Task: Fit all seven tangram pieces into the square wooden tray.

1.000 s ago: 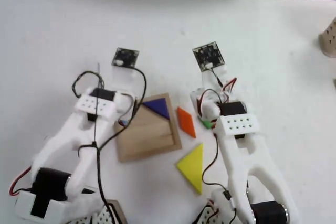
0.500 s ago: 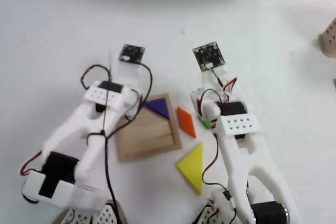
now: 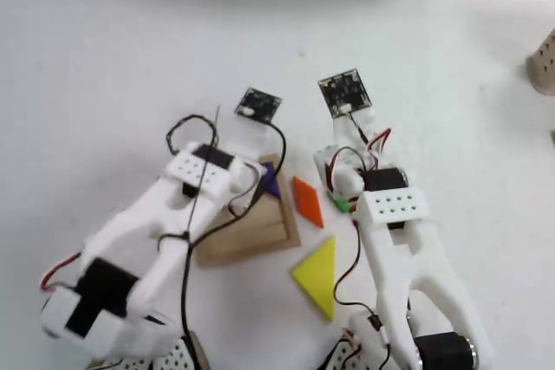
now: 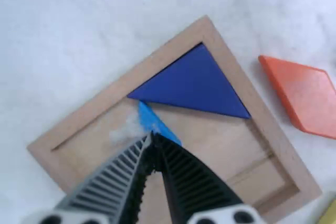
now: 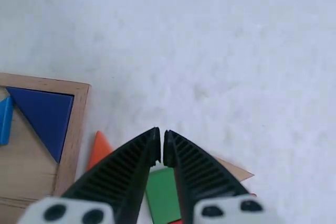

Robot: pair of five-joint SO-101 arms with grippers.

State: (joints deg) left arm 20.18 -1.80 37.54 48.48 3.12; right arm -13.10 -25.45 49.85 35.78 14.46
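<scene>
Left jaws: together, pinched on a small light blue flat piece [image 4: 157, 124] at the tips. They sit over the inside of the square wooden tray [image 4: 84, 116], with the piece's end just beside the dark blue triangle [image 4: 194, 85]. That triangle lies flat in the tray corner nearest the top of the high view.

Right jaws: together bar a thin slit, nothing in them, above the white bench [image 5: 210, 51]. A green flat piece [image 5: 163, 198] lies just below them.

High view: the tray is centre frame, partly under the left arm [image 3: 173, 205]. An orange parallelogram [image 3: 307, 201] lies on the bench just right of the tray, apart from it. A yellow triangle [image 3: 319, 276] lies on the bench, lower right of the tray.
</scene>
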